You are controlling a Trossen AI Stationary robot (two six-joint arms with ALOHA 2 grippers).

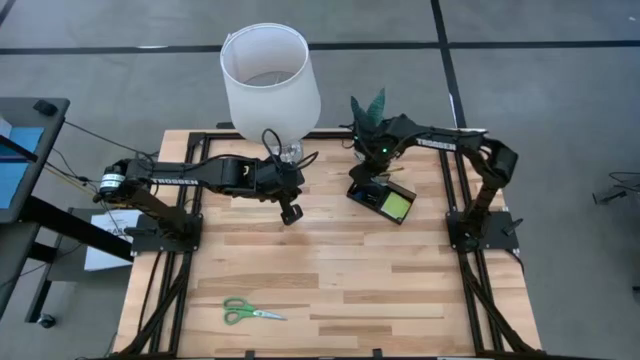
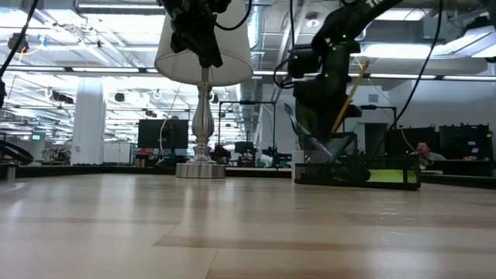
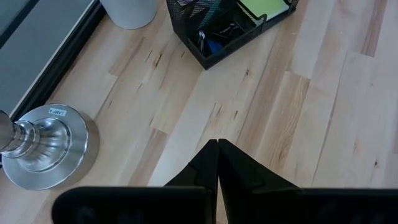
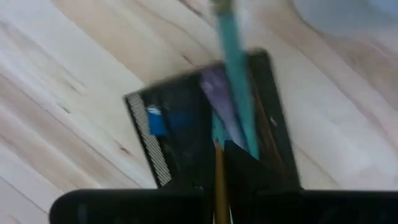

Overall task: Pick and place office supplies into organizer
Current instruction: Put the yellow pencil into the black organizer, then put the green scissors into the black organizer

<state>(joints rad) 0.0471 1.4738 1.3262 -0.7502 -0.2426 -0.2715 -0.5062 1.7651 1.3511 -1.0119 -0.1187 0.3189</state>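
The black mesh organizer [image 1: 385, 197] stands on the table at the far right, with a lime sticky-note pad [image 1: 397, 206] in its flat part. A blue eraser [image 4: 155, 121] lies in one compartment. A teal pen [image 4: 236, 81] and a purple pen [image 4: 216, 93] stick up out of its raised section [image 2: 327, 147]. My right gripper [image 1: 372, 178] hangs over that section, shut on a yellow pencil [image 2: 346, 97]. The green-handled scissors [image 1: 250, 313] lie flat near the table's near edge. My left gripper [image 1: 291, 213] hovers shut and empty above mid-table. My right gripper pinches the yellow pencil [image 4: 219, 177] between its two fingers [image 4: 249, 168], coming from above and pointing down. The pencil slants, its upper end [image 2: 363, 68] leaning away from the gripper. Its lower end [image 2: 335, 130] is at the rim of the organizer's raised section, clear of the table.
A lamp with a white shade [image 1: 268, 80] and a silver base [image 3: 46, 146] stands at the far middle, close to my left gripper. A small potted plant [image 1: 368, 112] sits behind the organizer. Bare wood stretches across the middle and near right of the table.
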